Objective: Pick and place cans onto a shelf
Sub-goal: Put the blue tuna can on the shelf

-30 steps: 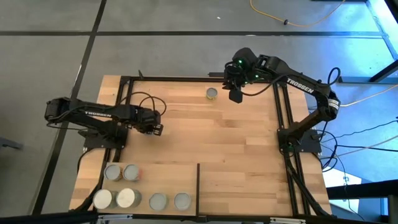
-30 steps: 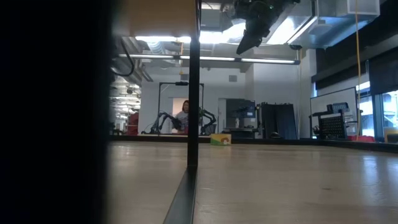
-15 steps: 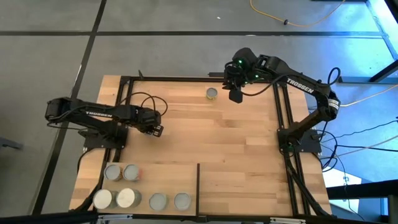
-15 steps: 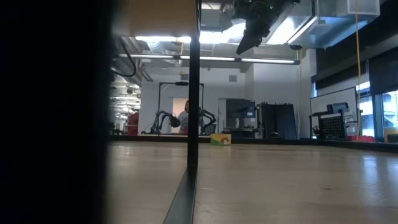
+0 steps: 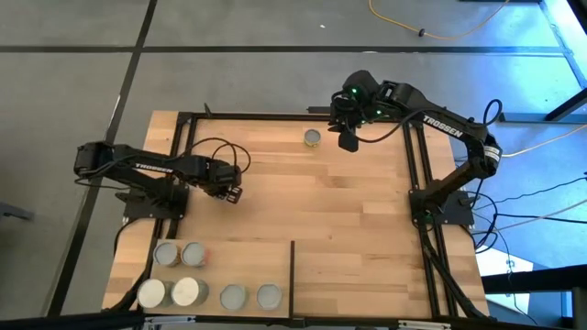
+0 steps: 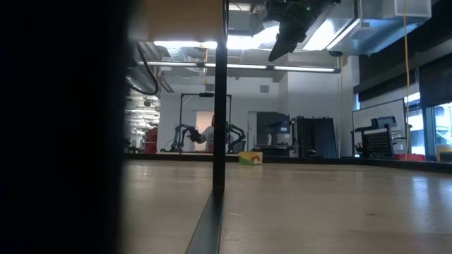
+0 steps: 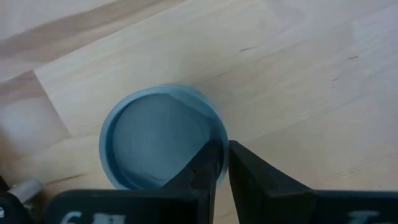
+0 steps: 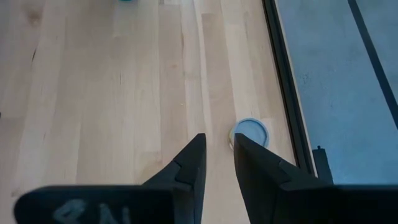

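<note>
The left claw [image 5: 230,192] sits low over the desk [image 5: 348,229], toward its left edge and about midway between the far and near edges. In its wrist view the claw [image 7: 225,146] is right at the rim of a blue-grey can [image 7: 158,140] that stands upright on the wood. From above this can is hidden under the arm. The claw is grasping the can by its rim. The right claw [image 5: 348,140] hangs above the far edge of the desk, high off the wood in the level view [image 6: 274,55]. In its own wrist view [image 8: 219,138] it is released, with its fingers [image 8: 189,163] a little apart and nothing between them. Just beside it, near the far edge, a lone can [image 5: 313,137] stands upright; the right wrist view shows it [image 8: 250,132] close to the black frame rail [image 8: 286,81] along the desk's edge. The shelf [image 5: 248,261] lies in the near left corner, with its thin black upright edge [image 5: 292,266] on the side toward the middle of the desk. Six cans [image 5: 193,254] stand on the shelf: two side by side toward its left edge, and four in a row along the near edge. The two leftmost cans of that row have whitish tops [image 5: 150,293]. In the room behind the desk, a person [image 6: 209,134] is partly hidden by the black upright.
</note>
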Controlling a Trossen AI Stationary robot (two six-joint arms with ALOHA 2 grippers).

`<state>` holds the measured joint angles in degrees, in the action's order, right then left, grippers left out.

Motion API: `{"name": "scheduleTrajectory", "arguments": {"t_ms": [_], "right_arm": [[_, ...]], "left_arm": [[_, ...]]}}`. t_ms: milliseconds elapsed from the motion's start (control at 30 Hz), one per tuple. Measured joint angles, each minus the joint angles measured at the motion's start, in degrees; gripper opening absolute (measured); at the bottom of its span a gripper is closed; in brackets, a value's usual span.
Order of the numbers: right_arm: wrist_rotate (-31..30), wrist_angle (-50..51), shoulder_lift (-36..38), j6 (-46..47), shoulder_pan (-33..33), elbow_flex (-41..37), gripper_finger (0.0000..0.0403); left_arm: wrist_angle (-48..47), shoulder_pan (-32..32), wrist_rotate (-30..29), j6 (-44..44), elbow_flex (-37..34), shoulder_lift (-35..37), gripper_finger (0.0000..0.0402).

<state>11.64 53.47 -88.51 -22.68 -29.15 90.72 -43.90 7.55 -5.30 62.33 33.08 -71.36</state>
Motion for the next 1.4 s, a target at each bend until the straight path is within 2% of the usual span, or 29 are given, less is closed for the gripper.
{"name": "scheduleTrajectory", "arguments": {"t_ms": [200,433,567,933,1200,1400], "right_arm": [[0.0,0.0,0.0,0.0,0.0,0.0,0.0085],[0.0,-0.1,0.0,0.0,0.0,0.0,0.0085],[0.0,-0.1,0.0,0.0,0.0,0.0,0.0085],[0.0,-0.6,0.0,-0.1,0.0,0.0,0.0085],[0.0,-0.6,0.0,-0.1,0.0,0.0,0.0085],[0.0,-0.5,0.0,-0.1,0.0,0.0,0.0085]], "left_arm": [[0.0,0.0,0.0,-0.2,0.0,-0.1,0.0007],[-1.6,0.1,0.7,-2.1,2.9,-0.6,0.0003],[-4.1,0.1,1.9,-5.3,8.5,-0.4,0.0002],[-20.2,-3.5,3.0,-10.8,28.4,-0.3,0.0001],[-28.0,-12.6,3.5,-13.4,44.7,-0.8,0.0001],[-29.4,-21.4,5.1,-17.8,53.2,-1.6,0.0000]]}}
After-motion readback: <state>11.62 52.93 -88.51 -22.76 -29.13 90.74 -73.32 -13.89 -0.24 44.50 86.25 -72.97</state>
